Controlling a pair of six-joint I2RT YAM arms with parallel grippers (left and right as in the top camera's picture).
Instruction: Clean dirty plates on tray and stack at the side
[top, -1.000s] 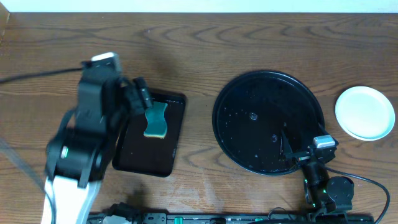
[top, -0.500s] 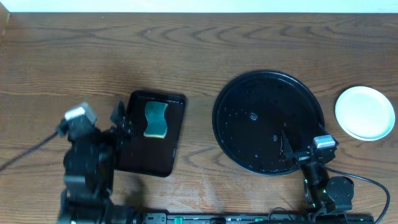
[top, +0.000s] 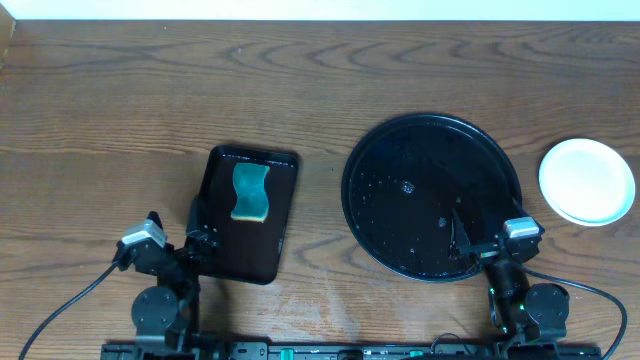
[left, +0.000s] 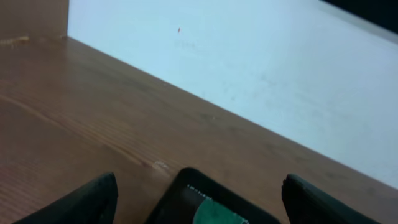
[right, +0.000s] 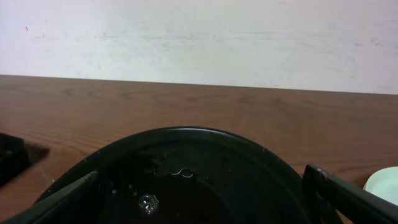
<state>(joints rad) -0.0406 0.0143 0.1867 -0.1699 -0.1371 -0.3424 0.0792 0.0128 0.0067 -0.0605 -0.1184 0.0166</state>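
Plate (top: 587, 181) sitting on worktop (top: 300, 90) right of wet tray (top: 430, 150), sponge (top: 250, 192) lying in small tray (top: 228, 258), left pincer (left: 200, 180) and right pincer (right: 200, 174) both hanging open.

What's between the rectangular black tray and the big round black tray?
Only bare brown wood tabletop separates the rectangular black tray from the large round black tray, shown overhead.
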